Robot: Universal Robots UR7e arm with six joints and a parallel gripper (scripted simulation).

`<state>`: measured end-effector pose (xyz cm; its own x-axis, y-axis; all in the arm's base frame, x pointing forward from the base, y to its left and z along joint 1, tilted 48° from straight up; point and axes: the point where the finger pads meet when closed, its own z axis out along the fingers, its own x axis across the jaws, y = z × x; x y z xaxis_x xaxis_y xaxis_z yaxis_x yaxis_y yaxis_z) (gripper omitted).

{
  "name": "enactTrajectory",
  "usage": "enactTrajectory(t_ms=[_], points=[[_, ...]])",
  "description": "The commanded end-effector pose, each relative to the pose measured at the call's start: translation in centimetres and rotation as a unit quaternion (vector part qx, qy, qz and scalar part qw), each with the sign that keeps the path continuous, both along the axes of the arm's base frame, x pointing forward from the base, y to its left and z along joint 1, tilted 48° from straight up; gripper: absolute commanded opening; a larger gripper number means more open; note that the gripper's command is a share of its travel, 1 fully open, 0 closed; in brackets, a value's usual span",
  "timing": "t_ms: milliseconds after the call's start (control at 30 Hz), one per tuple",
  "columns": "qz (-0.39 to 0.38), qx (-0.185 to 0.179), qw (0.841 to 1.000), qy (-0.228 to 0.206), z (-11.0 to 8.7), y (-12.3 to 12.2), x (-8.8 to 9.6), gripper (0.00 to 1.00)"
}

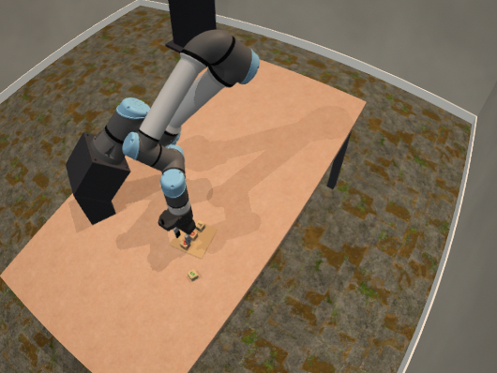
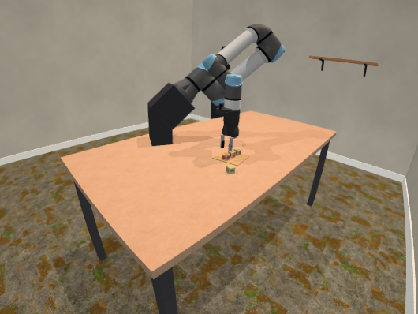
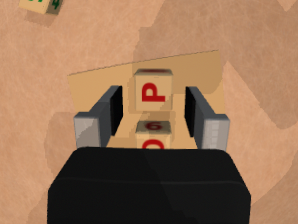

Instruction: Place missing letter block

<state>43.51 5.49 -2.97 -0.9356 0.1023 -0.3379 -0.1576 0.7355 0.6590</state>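
A block with a red P [image 1: 185,245] [image 2: 225,156] [image 3: 153,94] lies flat on the tan mat [image 1: 203,250] [image 2: 240,160] [image 3: 90,87], at the reader's right end of the row. The middle block [image 1: 193,234] [image 2: 233,154] [image 3: 153,144] shows a red O, partly hidden in the wrist view, and a 6 on its side. A third block [image 1: 201,226] [image 2: 238,151] lies at the other end; its top letter is too small to read. My gripper [image 1: 182,237] [image 2: 226,147] [image 3: 153,101] is open and empty, above the row near the P block.
A block with green marks [image 1: 192,275] [image 2: 230,170] [image 3: 40,5] lies on the table [image 1: 141,305] [image 2: 158,197], off the mat and beyond its edge. The arm's shadows fall across the table and part of the mat.
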Motion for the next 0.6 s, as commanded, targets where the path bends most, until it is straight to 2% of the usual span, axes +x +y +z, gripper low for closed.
enactTrajectory(t_ms=[0, 267, 567], points=[[0.0, 0.0, 1.0, -0.001, 1.0, -1.0, -0.4, 0.87], [0.0, 0.0, 1.0, -0.001, 2.3, -2.3, -1.0, 0.87], [0.0, 0.0, 1.0, -0.001, 2.5, -2.5, -1.2, 0.87]])
